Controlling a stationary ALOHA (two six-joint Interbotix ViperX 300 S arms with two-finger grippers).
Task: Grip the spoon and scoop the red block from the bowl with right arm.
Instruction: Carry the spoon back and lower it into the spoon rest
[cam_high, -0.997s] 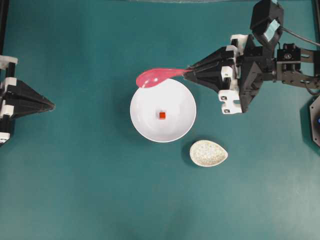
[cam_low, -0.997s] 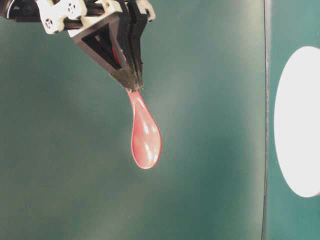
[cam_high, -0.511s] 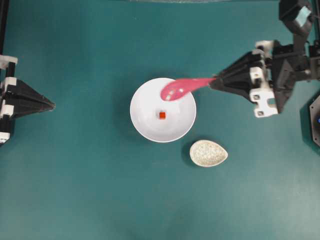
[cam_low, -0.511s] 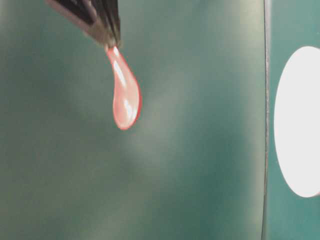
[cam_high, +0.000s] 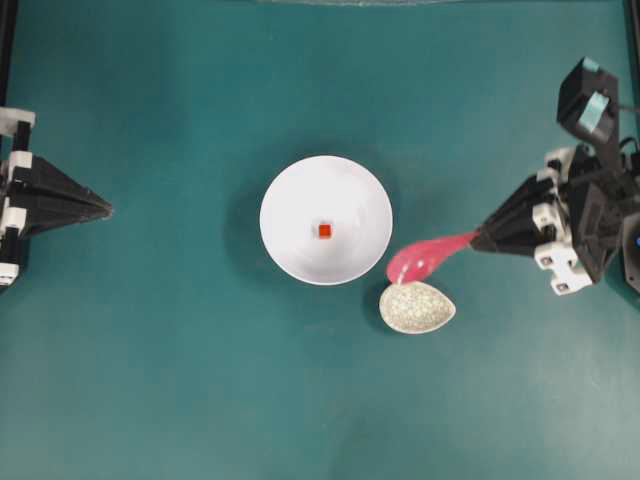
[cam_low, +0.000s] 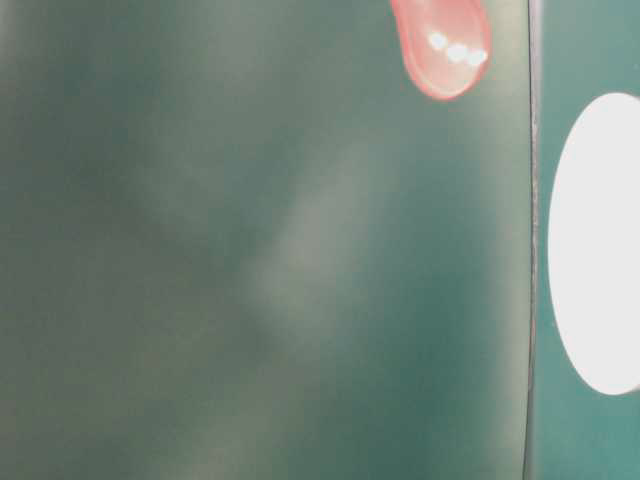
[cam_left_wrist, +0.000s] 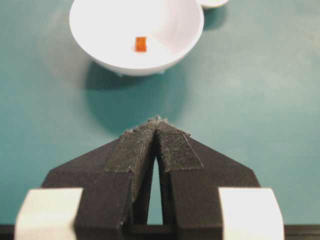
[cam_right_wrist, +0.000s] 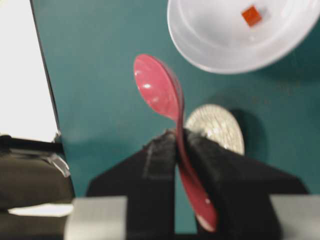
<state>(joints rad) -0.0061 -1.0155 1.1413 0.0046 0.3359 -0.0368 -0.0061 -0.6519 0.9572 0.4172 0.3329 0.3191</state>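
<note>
One spoon (cam_high: 425, 258), glossy pink-red, is pinched by its handle between the jaws of the right gripper (cam_high: 478, 240); in the right wrist view the handle runs down between the two black pads and the oval scoop sticks out ahead of them. From overhead the scoop hangs just off the lower right edge of the bowl (cam_high: 285, 250) and just above the upper rim of the speckled egg-shaped dish (cam_high: 432, 312); whether it touches either cannot be told. The table-level view catches only the scoop's rounded end at the top of the picture. The red block (cam_high: 324, 231) sits alone near the middle of the white bowl, well apart from the spoon. The right arm (cam_high: 580, 220) reaches in from the right edge of the teal table (cam_high: 180, 380). Far to the left, the left gripper (cam_high: 105, 209) has its pads pressed together with nothing between them, pointing toward the bowl.
</note>
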